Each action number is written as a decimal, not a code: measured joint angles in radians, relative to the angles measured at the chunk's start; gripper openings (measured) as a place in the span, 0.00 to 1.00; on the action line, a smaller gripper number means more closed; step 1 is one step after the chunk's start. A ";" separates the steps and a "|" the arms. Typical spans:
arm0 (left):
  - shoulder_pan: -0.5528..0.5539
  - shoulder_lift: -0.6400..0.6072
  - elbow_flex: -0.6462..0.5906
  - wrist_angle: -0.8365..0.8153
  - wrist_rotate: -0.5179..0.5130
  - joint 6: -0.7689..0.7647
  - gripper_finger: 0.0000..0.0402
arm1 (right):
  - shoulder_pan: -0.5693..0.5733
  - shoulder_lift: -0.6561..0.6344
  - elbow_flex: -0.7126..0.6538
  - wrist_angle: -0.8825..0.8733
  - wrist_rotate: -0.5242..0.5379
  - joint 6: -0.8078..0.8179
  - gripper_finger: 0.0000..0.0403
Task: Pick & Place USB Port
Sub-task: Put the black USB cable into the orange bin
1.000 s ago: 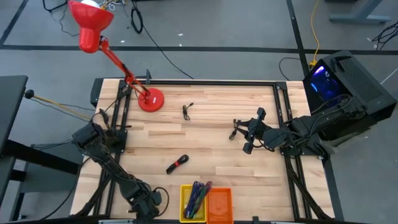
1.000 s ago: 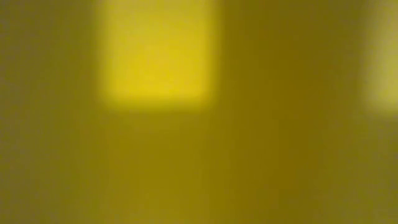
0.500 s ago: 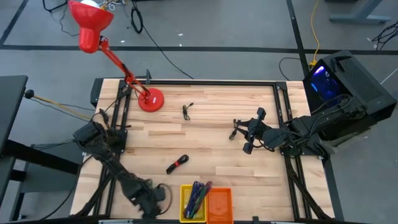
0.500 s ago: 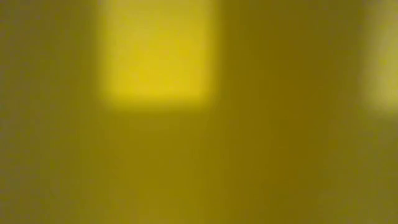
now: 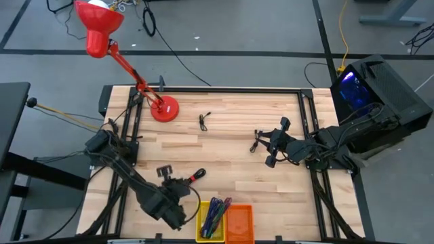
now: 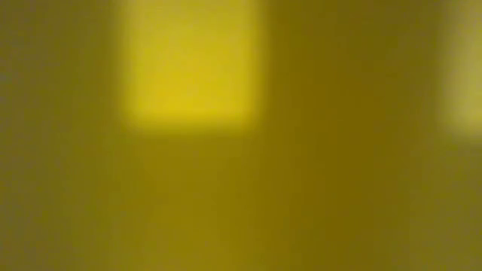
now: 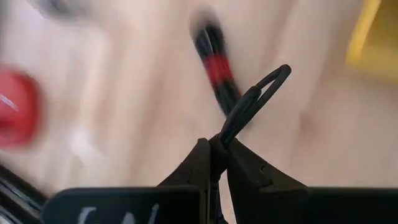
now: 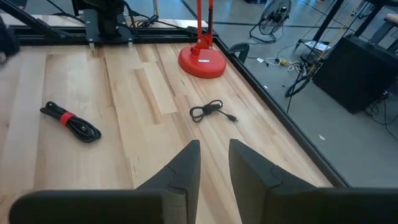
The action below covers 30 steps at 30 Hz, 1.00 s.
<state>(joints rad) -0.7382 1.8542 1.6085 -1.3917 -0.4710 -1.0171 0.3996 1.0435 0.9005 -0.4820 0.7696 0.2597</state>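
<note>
We see the light wooden slatted table from above, with 2 dark arms at work. The left gripper sits near the table's front edge, just beside the black coiled USB cable bound with a red tie; in its wrist view the 2 dark fingers are pressed together on a thin black cable loop, which rises from between their tips, while the red-tied cable lies blurred on the wood beyond it. That loop does not belong to the red-tied cable. At the front edge, just beside the left gripper, stand the yellow plastic bin, holding several coloured cables, and the orange plastic bin touching it on the right. The right gripper hovers over the right half of the table, its 2 fingers parted with only a narrow gap between them and nothing held. A small loose black cable lies near the far edge, close to the round base of the red desk lamp; both also appear in the right wrist view, lamp base and small cable. The low view shows only a yellow blur.
</note>
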 joint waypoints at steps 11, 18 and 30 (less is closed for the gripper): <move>0.030 -0.004 0.321 -0.082 -0.763 0.176 0.08 | 0.005 0.004 0.000 0.098 -0.021 -0.055 0.21; 0.131 -0.004 0.333 0.220 -0.688 0.598 0.08 | 0.033 0.069 0.001 0.419 -0.210 -0.324 0.21; 0.368 -0.004 0.333 0.726 -0.310 1.142 0.08 | 0.056 0.136 0.001 0.539 -0.142 -0.445 0.21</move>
<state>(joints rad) -0.3706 1.8503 1.9411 -0.6657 -0.7807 0.1245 0.4558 1.1790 0.9016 0.0574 0.6278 -0.1857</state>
